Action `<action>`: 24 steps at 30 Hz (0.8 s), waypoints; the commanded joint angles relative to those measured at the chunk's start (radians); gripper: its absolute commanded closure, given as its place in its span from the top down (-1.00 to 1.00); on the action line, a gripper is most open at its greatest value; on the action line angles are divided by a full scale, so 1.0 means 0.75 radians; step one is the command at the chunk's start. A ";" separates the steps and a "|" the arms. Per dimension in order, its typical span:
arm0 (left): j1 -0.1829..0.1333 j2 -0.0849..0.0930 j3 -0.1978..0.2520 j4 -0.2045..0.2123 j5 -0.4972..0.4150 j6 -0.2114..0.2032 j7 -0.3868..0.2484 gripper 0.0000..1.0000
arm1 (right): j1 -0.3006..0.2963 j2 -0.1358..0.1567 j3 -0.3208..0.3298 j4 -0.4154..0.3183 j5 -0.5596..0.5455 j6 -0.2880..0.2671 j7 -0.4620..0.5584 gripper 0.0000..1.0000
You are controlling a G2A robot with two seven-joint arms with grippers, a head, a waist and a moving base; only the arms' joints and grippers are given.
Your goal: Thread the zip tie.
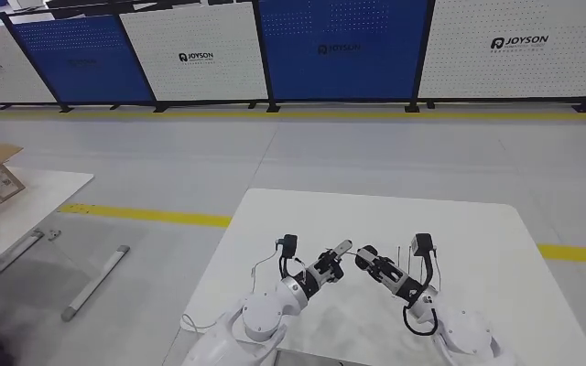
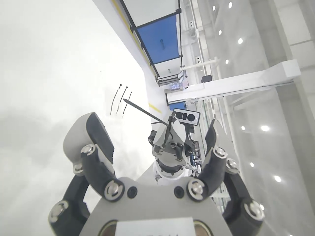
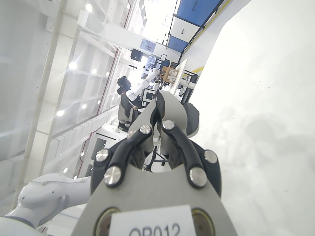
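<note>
The right end effector (image 3: 157, 100) pinched a black zip tie (image 2: 145, 112); the left end effector (image 2: 154, 122) gaped wide, facing it nearby.

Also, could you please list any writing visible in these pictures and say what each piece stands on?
White wall panels: dark logo and brand word, left unquoted.
Blue wall panel: same logo, fainter.
White label on the right gripper: dark characters, cut by the picture's edge.
Label edge on the left gripper: too little showing to read.
Zip tie: no print.
</note>
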 commanded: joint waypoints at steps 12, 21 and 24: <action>-0.002 -0.006 -0.009 0.018 -0.039 -0.087 0.018 0.64 | 0.000 0.000 0.000 0.000 0.000 0.000 0.000 -1.00; 0.008 -0.005 -0.024 0.013 -0.083 -0.087 -0.014 -0.08 | 0.000 0.000 0.000 0.000 0.000 0.000 0.000 -1.00; 0.009 -0.005 -0.024 0.017 -0.086 -0.090 -0.026 -0.20 | 0.000 0.000 0.000 0.000 0.000 0.000 0.000 -1.00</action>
